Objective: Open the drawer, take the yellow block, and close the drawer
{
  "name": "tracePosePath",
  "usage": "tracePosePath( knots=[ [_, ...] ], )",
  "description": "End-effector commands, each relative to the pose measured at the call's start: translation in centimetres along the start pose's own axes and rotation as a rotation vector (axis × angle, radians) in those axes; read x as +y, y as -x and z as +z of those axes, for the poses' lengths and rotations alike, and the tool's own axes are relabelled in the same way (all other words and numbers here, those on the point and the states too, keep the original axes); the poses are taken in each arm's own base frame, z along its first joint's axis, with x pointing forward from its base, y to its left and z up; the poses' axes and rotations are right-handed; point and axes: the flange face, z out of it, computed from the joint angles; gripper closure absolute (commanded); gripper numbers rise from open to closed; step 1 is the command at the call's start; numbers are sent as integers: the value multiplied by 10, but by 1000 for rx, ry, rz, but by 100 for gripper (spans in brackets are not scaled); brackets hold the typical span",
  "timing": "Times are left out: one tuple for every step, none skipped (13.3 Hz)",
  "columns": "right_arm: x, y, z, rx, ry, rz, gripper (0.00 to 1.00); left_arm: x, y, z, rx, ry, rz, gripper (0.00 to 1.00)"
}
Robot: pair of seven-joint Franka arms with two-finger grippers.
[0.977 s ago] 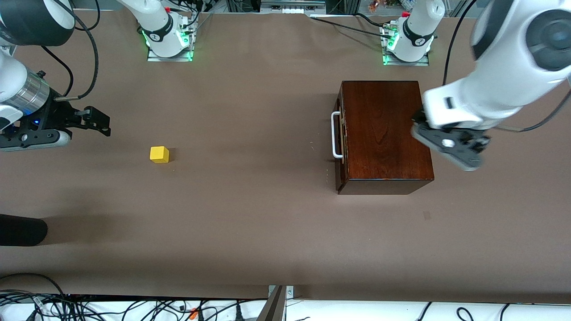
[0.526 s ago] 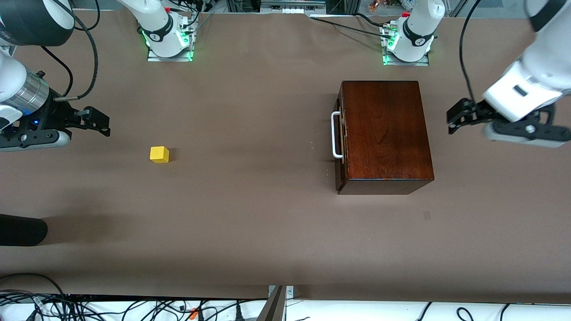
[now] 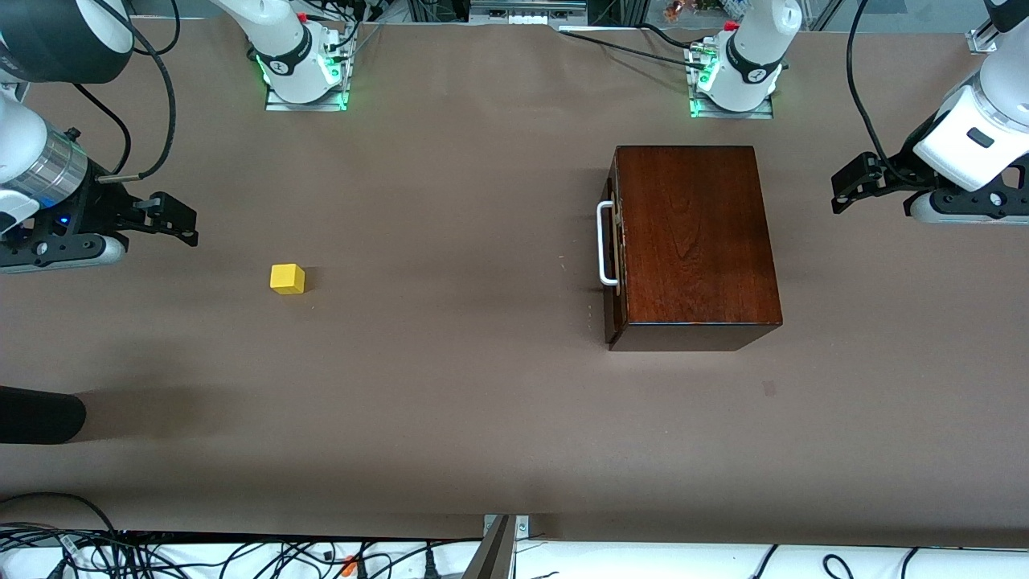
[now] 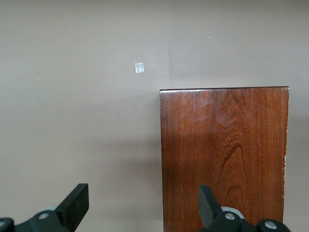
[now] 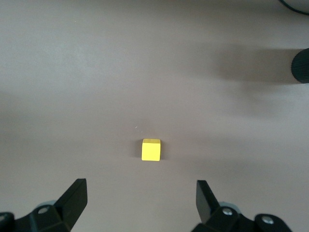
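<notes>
The dark reddish-brown wooden box (image 3: 695, 241) stands toward the left arm's end of the table. Its drawer (image 3: 617, 249) is pushed in flush, and the white bar handle (image 3: 603, 245) faces the right arm's end. The yellow block (image 3: 287, 278) lies on the bare table, outside the box, toward the right arm's end. My right gripper (image 3: 173, 219) hangs open and empty high above the table. My left gripper (image 3: 852, 183) is open and empty over the table beside the box (image 4: 224, 159), at the left arm's end. In the wrist views both grippers (image 4: 143, 203) (image 5: 140, 200) hold nothing.
A black cylinder (image 3: 40, 416) juts in at the right arm's end, nearer to the front camera than the block. A small tape mark (image 3: 769, 388) lies on the table near the box. Cables run along the table's front edge.
My left arm has swung off the top of the box toward the left arm's end of the table, gripper still open. The right arm, the block and the box have not moved.
</notes>
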Motion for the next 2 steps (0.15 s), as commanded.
tracePosePath(
  knots=[
    [4, -3, -5, 6, 7, -7, 0, -8, 4, -2, -8, -13, 7, 0],
    [4, -3, -5, 6, 7, -7, 0, -8, 3, -2, -8, -13, 16, 0]
  ],
)
